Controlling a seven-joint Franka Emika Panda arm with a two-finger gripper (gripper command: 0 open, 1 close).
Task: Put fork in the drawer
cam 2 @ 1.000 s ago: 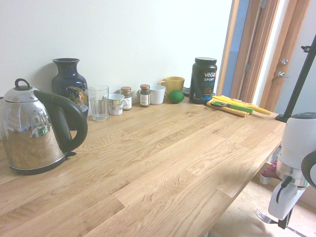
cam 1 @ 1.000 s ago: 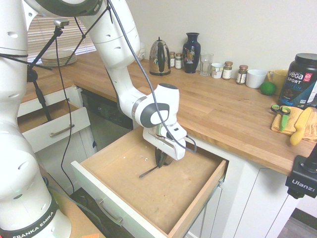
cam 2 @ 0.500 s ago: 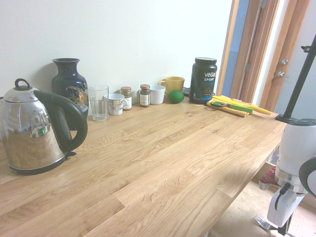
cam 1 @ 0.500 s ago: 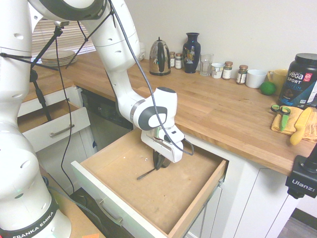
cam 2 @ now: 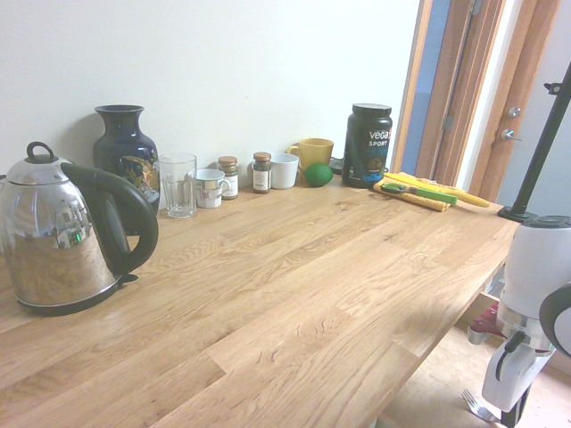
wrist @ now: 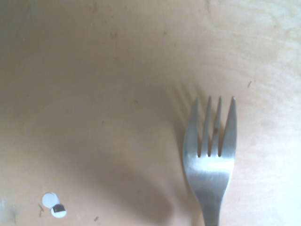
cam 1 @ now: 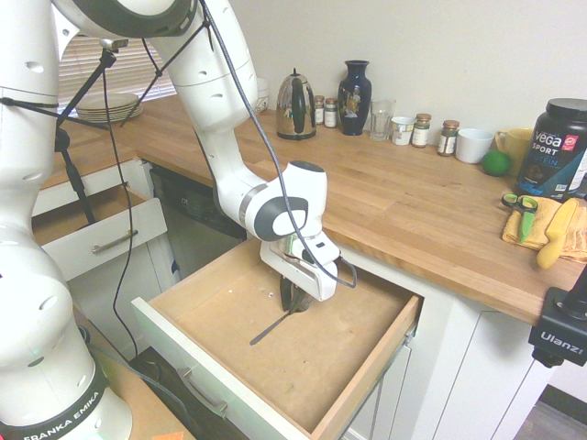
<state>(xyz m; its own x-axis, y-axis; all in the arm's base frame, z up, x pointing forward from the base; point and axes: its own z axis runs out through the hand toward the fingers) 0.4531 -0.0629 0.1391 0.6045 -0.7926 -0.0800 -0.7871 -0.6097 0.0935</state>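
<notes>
Fork (cam 1: pixel 269 331) handle end has shifted twd. drawer (cam 1: pixel 218 367) front vs. prev. frame. Gripper (cam 1: pixel 295 308) low o/ drawer btm.; jaw state: cannot tell.

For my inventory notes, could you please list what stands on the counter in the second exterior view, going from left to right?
Kettle, drinking glass, small white mug, two cork-topped jars, green fruit, black tub.

two drawers (cam 1: pixel 367 374) (cam 1: pixel 78 249); two handles (cam 1: pixel 204 394) (cam 1: pixel 115 243); one fork (wrist: pixel 209 174) with four tines (wrist: pixel 192 132); two white discs (wrist: pixel 49 200) (wrist: pixel 59 211); one kettle (cam 1: pixel 296 108); one vase (cam 1: pixel 355 99); one glass (cam 1: pixel 382 121); four jars (cam 1: pixel 319 111) (cam 1: pixel 331 113) (cam 1: pixel 421 131) (cam 1: pixel 448 138); three cups (cam 1: pixel 402 131) (cam 1: pixel 474 145) (cam 2: pixel 316 151); one tub (cam 1: pixel 553 151); one green fruit (cam 1: pixel 496 163); one pair of scissors (cam 1: pixel 526 220); one cloth (cam 1: pixel 574 240)
</notes>
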